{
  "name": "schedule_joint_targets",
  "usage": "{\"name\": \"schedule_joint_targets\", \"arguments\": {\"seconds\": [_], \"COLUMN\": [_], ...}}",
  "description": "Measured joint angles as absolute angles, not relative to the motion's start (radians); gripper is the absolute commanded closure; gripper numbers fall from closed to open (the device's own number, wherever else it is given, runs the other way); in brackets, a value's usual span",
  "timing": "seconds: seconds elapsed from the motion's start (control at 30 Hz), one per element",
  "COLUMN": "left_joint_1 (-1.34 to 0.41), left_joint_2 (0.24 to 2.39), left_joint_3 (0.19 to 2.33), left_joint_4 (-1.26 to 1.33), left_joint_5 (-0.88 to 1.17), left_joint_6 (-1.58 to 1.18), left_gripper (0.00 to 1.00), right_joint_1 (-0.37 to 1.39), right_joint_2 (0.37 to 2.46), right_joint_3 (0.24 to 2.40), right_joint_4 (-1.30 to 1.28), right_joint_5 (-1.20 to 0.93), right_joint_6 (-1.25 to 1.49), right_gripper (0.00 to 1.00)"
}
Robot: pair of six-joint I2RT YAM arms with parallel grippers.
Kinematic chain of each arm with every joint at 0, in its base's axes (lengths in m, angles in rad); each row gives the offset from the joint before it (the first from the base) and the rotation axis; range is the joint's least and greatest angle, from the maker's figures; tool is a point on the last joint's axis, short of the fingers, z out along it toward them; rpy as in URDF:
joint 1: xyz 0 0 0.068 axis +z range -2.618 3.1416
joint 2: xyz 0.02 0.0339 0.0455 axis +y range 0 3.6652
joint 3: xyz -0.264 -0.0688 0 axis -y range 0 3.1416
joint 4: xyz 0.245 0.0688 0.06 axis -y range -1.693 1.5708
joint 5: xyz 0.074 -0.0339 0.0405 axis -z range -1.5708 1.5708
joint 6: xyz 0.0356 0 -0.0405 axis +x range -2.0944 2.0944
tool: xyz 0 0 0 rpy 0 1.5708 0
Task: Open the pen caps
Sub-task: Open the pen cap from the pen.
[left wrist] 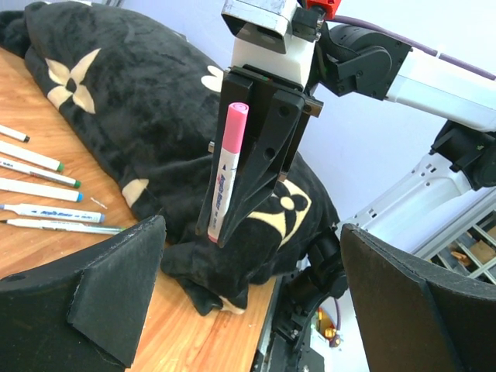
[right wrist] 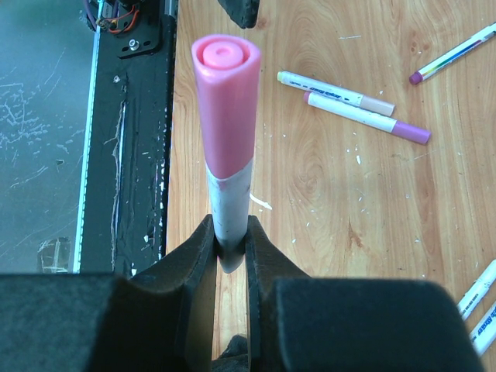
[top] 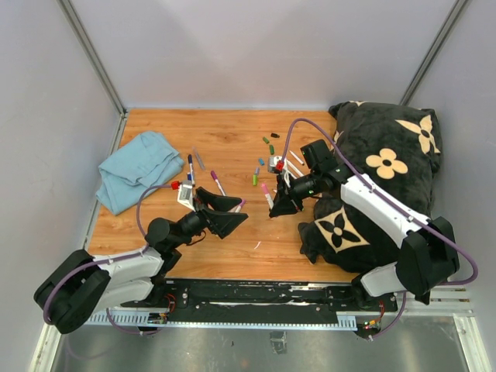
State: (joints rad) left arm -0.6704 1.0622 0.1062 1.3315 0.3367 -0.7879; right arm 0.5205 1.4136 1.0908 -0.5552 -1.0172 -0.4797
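My right claw (right wrist: 230,246) is clamped on a marker (right wrist: 230,208). Its pink cap (right wrist: 226,101) is on and points toward the far edge; the left claw (top: 227,214) gapes wide with nothing in it (only a short gap of bare wood between them). Both hang over the middle of the worktop (top: 217,132), nearer its near edge. Toward the far edge lie loose caps (top: 267,142). A blue towel (top: 136,167) takes the left edge. A black cushion (top: 380,174) covers the right edge, and my right arm reaches over it.

A cloth (top: 138,170) lies left on the table (top: 232,128), a cushion (top: 387,186) right, markers (top: 218,183) and loose pen caps (top: 266,140) between.
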Motion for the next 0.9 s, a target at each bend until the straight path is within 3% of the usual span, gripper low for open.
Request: {"name": "schedule_joint_targets", "arguments": {"seconds": [0.9], "left_joint_1": [-0.724], "left_joint_2": [1.180], "left_joint_3": [0.140], "left_joint_4": [1.443], "left_joint_5": [0.243], "left_joint_6": [-0.787], "left_gripper": [0.04], "right_joint_1": [0.521], "right_joint_2": [1.420], "right_joint_3": [1.091], "right_joint_4": [-0.560], "right_joint_5": [-1.019], "right_joint_6": [-0.480], "right_gripper": [0.98]}}
